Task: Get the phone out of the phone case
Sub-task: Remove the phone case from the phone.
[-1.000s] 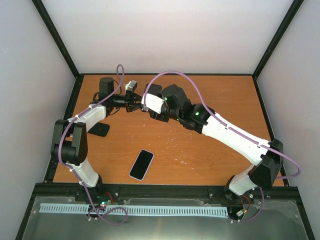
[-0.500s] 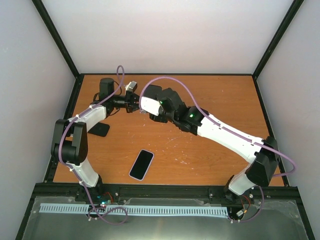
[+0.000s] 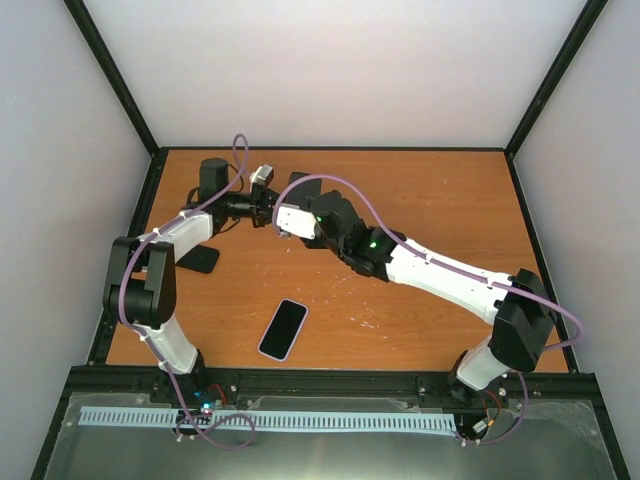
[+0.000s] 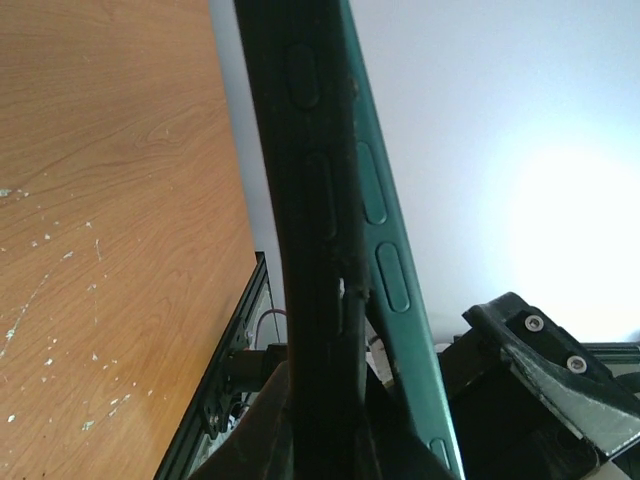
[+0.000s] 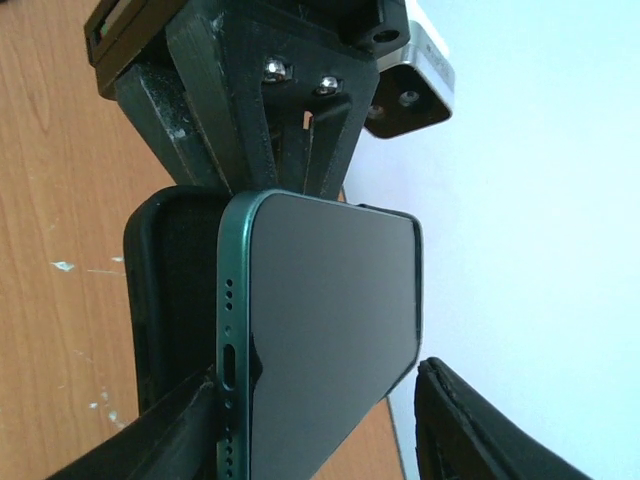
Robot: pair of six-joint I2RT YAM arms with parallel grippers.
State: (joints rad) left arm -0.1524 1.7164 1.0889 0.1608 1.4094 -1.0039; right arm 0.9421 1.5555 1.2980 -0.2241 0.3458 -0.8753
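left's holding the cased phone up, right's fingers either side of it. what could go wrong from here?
1. The phone is partly peeled out of the phone case and held off the table. If the right gripper closes without a firm hold, the phone could drop.
2. The left gripper seems to pinch case and phone together at the top, so pulling may drag both along or twist the case loose.
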